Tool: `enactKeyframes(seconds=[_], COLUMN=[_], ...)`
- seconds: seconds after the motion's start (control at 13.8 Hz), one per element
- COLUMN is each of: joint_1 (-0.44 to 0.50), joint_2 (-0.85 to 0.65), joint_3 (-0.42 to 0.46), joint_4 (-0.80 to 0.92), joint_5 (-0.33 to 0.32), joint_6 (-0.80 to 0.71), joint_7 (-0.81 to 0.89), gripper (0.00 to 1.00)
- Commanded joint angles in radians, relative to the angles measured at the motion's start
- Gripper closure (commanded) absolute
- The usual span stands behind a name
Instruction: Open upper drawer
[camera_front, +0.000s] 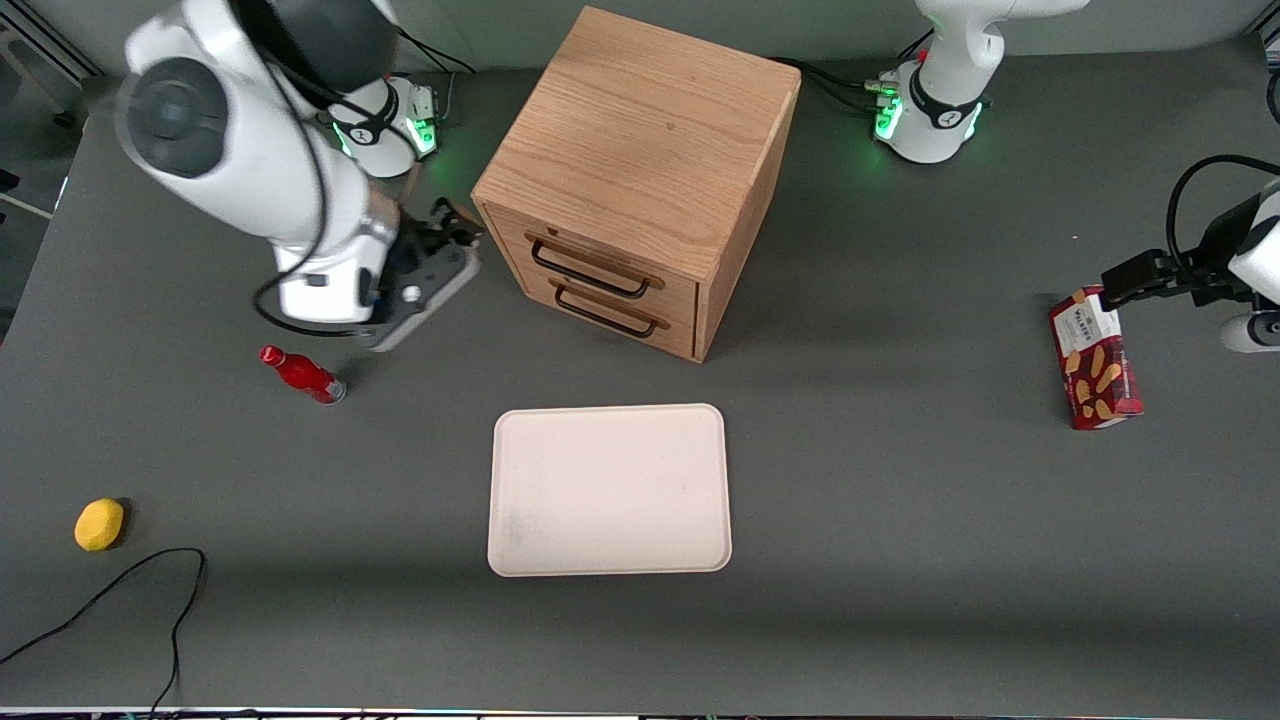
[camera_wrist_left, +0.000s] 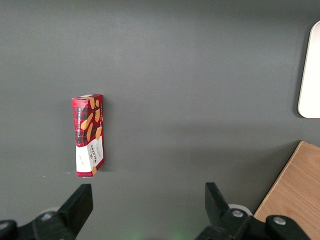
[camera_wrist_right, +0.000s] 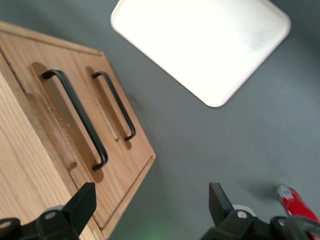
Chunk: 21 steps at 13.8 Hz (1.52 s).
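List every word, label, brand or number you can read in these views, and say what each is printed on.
"WALKERS" (probable, small): white label band of the red biscuit box, toward the parked arm's end of the table.
Remaining print on the box: too small.
Red bottle: no readable label.
Upper drawer, tray: no text.
Gripper, open, beside the cabinet: no markings.

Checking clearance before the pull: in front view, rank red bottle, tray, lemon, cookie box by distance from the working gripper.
Gripper is open, beside the cabinet.
1. Red bottle: nearer the camera, close by.
2. Tray: in front of the cabinet.
3. Lemon: working arm's end, near the camera.
4. Cookie box: parked arm's end.
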Motion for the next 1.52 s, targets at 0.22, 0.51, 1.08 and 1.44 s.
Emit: enactKeyframes(seconds=[0.22, 0.51, 1.08, 1.44], joint_1=[0.071, 0.1, 0.111, 0.123], joint_2=[0.097, 0.13, 0.137, 0.127], joint_3=[-0.009, -0.009, -0.009, -0.009], joint_4=[0.025, 0.017, -0.067, -0.132], joint_5=[0.015, 0.047, 0.135, 0.135], joint_6=[0.028, 0.067, 0.139, 0.197], joint_7=[-0.059, -0.059, -0.171, -0.191], gripper=[0.0, 0.0, 0.0, 0.0])
